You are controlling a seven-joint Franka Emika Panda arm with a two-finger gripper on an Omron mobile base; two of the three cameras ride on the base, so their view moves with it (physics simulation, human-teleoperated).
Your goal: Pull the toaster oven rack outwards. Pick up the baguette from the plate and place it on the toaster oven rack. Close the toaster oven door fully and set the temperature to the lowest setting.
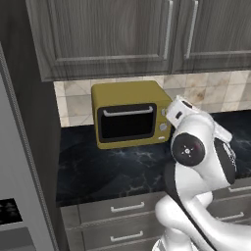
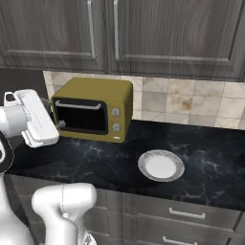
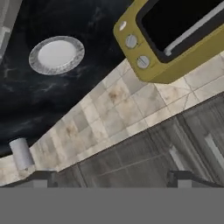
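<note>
We see toaster oven door [image 2: 80, 116] closed, plate [image 2: 161, 165] bare; pincer [image 3: 111, 177] released. We reckon: hook handle [image 2: 78, 105] squarely, lower door first.

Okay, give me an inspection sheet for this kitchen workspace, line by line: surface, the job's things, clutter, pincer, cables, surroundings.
Surface: dark marbled counter, with drawers below.
Job's things: toaster oven stands at the back against the tiles; toaster oven door is shut, handle bar along its top edge. Toaster oven rack: cannot be made out behind the dark glass. Plate lies to the right of the oven, apart from it, with nothing on it. Baguette: nothing seen.
Clutter: a small grey cylinder by the tiled wall, past the plate.
Pincer: pincer open, holding nothing, raised off the counter.
Cables: nothing seen.
Surroundings: grey wood cabinets overhead, beige tile backsplash.
</note>
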